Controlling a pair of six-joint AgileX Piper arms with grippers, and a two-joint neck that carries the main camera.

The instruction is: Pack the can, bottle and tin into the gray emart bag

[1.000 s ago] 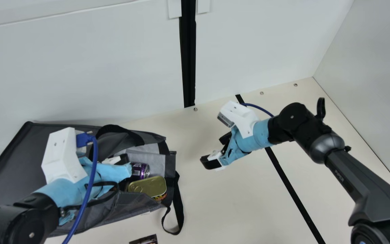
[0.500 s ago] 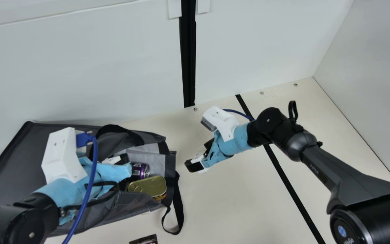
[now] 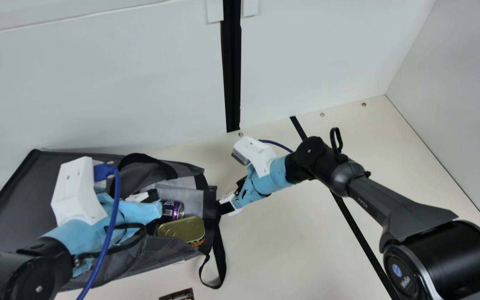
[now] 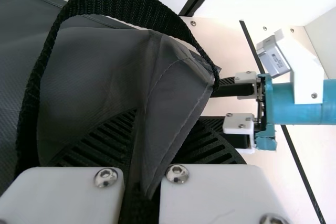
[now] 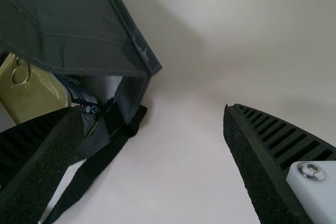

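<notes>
In the main view my left gripper (image 3: 139, 211) is at the opening of the gray bag (image 3: 11, 196). In the left wrist view my left gripper (image 4: 157, 142) is shut on a fold of the bag (image 4: 94, 72). The purple can (image 3: 173, 209) and the gold tin (image 3: 185, 229) lie side by side in the bag's mouth. My right gripper (image 3: 231, 194) is at the bag's right edge. In the right wrist view my right gripper (image 5: 152, 111) stands open, bag edge and strap near one finger, the tin (image 5: 34, 95) partly behind that finger.
A black strap (image 3: 220, 254) hangs from the bag onto the table (image 3: 290, 241). A small dark printed item (image 3: 177, 295) is at the main view's bottom edge. White walls (image 3: 98, 83) stand behind the table and at the right.
My right arm has moved left across the table, bringing its gripper up to the bag's right edge. My left arm, the bag, the can and the tin have stayed in place.
</notes>
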